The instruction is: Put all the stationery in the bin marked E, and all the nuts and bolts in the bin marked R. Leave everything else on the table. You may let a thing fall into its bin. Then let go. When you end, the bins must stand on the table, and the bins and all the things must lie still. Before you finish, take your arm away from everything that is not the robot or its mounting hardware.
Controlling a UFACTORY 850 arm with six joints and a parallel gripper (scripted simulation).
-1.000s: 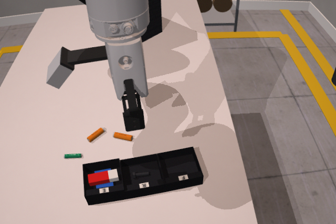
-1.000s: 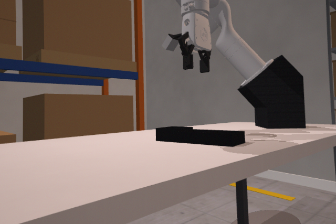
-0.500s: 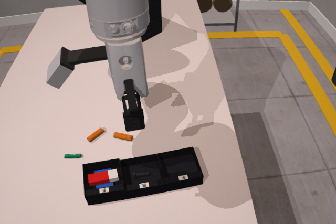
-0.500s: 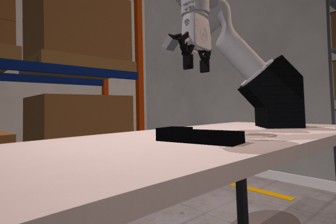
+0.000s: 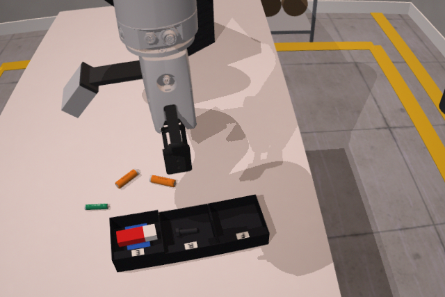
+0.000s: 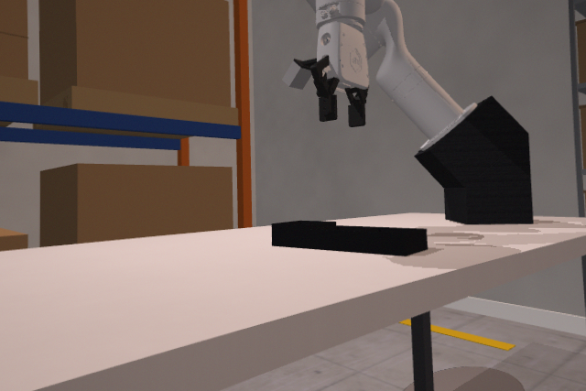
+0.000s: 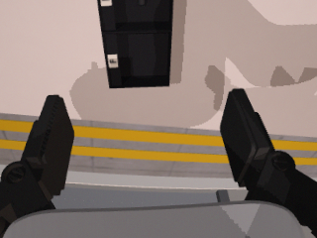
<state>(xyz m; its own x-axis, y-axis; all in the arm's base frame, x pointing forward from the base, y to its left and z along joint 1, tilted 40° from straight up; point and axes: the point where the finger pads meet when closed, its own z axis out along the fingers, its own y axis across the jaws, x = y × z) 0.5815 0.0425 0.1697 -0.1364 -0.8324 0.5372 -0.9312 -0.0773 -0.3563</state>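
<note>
My gripper [image 5: 177, 170] [image 6: 341, 120] [image 7: 147, 110] is open and empty, high above the table behind the bins. Bin E [image 5: 125, 263] holds a red-and-white eraser [image 5: 131, 236], which lies across a blue thing [image 5: 138, 245] and mostly hides it. Bin R [image 5: 195, 252] holds a dark bolt [image 5: 187, 230] lying on its floor. In the exterior view the walls of the joined bins [image 6: 350, 240] hide what is inside.
The third bin [image 5: 251, 241] [image 7: 144, 86] is empty. Two orange batteries [image 5: 126, 179] [image 5: 163, 181] and a green battery [image 5: 96, 206] lie on the table [image 5: 53, 250] behind and left of the bins. The table's right edge drops to the floor.
</note>
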